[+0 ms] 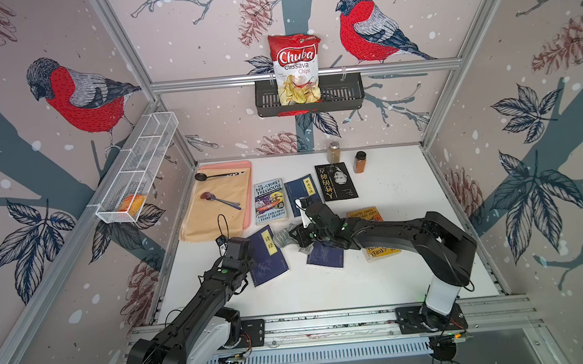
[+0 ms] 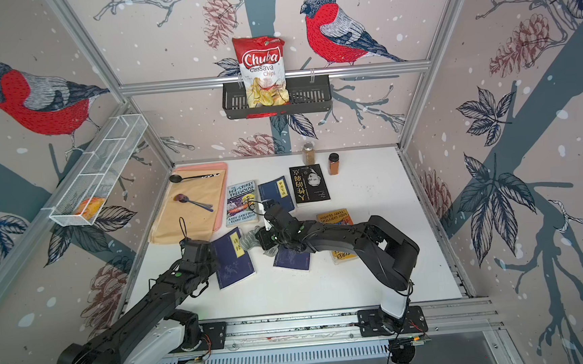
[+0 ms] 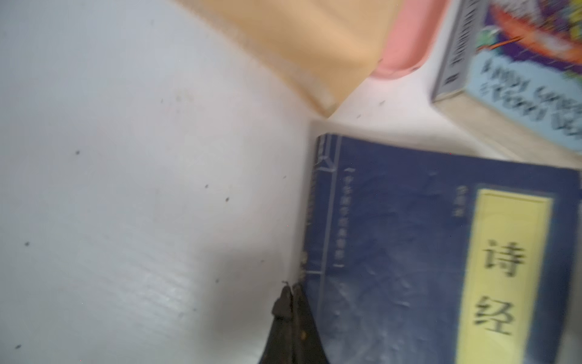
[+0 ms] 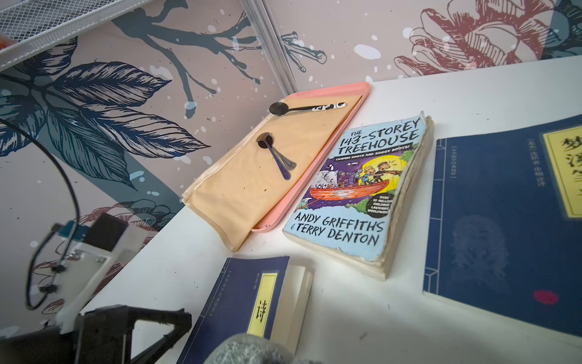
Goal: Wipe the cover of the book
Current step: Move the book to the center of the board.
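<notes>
top views, both: see the blue book [image 1: 271, 261] with the yellow title strip lying flat, cover up, left of centre and toward the near side of the white table [image 1: 326, 293]. left wrist view: see the left gripper [image 3: 290, 301] with fingers pressed together, tips down right at the book's spine edge (its left long side). can't tell whether resting on the cover or on the table just beside it, too blurred. in a top view, see the right gripper [image 1: 293, 238] stretched in from the right with fingers clamped on a grey cloth [image 1: 281, 239], wad poking out just beside the book's far right corner. can't tell cloth-to-cover contact from any view. around the book: treehouse paperback [image 1: 269, 202] just beyond its far end, second blue book [image 1: 297, 189] right of that, black book [image 1: 335, 181] farther right again. third blue book [image 1: 325, 259] and orange book [image 1: 366, 214] partly hidden under the right arm. pink tray [image 3: 412, 41] far left, carrying a tan cloth [image 1: 215, 212] and spoons [image 1: 219, 199]. two spice jars [image 1: 360, 162] upright along the far edge.
</notes>
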`<state>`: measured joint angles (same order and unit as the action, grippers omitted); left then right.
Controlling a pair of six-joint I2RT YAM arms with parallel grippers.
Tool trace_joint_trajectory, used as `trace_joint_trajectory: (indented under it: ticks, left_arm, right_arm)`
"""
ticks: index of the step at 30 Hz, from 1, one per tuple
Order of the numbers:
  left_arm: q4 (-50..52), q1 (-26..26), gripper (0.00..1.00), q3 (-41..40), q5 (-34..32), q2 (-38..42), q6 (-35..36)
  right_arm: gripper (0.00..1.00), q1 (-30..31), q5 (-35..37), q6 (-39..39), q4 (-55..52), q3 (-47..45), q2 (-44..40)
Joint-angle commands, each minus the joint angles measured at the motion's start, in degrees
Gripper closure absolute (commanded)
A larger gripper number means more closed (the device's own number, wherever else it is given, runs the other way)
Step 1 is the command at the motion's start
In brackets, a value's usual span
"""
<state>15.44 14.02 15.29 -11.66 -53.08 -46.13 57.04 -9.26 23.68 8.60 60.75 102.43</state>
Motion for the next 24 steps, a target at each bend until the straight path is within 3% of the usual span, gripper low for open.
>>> trace_joint_trajectory:
  ticks: [1,6,14,24]
  left_arm:
    - [-4.6,-2.1,1.00,-1.8,4.1,-0.8,-0.8]
    - [-8.0,-2.8,1.00,-2.0,8.7,-3.7,1.6]
    - [-15.9,-2.6,1.00,-4.6,22.8,-8.7,3.5]
    - [-22.1,5.1,1.00,-4.6,21.9,-11.6,-0.3]
  right_arm:
    - [0.94,0.4,-1.2,-1.2,0.7,0.3,0.5]
    - [0.94,0.5,-1.4,-1.3,0.0,0.9,1.8]
    - [0.94,0.4,-2.9,-1.0,-0.9,0.9,2.2]
    - [0.94,-1.3,-7.2,2.3,-1.8,0.8,7.3]
